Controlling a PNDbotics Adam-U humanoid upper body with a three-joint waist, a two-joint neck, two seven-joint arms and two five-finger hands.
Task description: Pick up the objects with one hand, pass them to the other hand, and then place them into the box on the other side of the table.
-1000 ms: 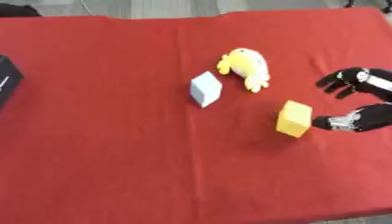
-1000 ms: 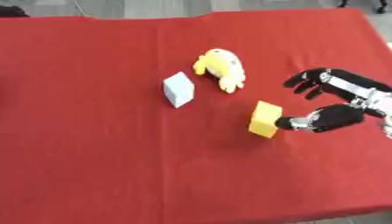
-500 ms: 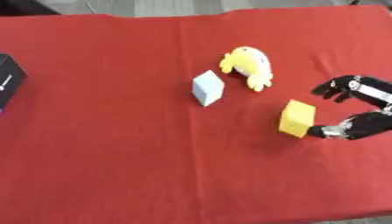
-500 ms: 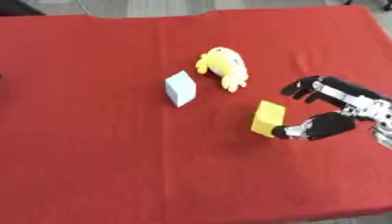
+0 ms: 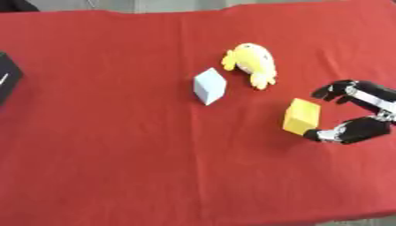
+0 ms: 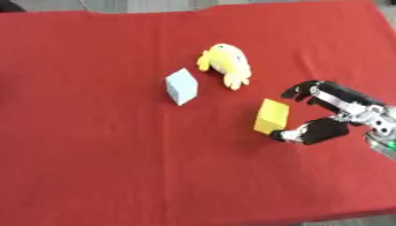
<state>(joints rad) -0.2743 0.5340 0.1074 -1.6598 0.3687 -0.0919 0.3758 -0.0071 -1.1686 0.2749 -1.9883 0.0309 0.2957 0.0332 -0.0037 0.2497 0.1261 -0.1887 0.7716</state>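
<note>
Table covered edge to edge in red cloth, slightly askew in both eye views.

Three loose items right of centre:
- Yellow soft toy, chick-like, plush. Lies on its side, farthest back of the three.
- Pale blue cube, smooth-faced. Stands flat on one face, just left of and nearer than the toy; apart from it.
- Yellow block, foam-like, roughly cubic. Tilted, resting on the cloth, nearer than the toy and to the right of the blue cube. Well apart from the cube.

Right hand, black with silver joints, enters from the right edge at mid-height. It is spread wide in a C-shape facing the yellow block. Upper fingers curl forward above and to the right of the block, clearly not touching it. Thumb reaches in low; its tip is at the block's lower right corner, touching or nearly so; cannot tell which. Nothing is enclosed in the grasp; the block sits on the table in front of the open hand.

Black box at the far left edge, only a corner showing in the left eye view, with a thin pale line on its face. Well apart from all three items.

Left hand shows in neither view.
</note>
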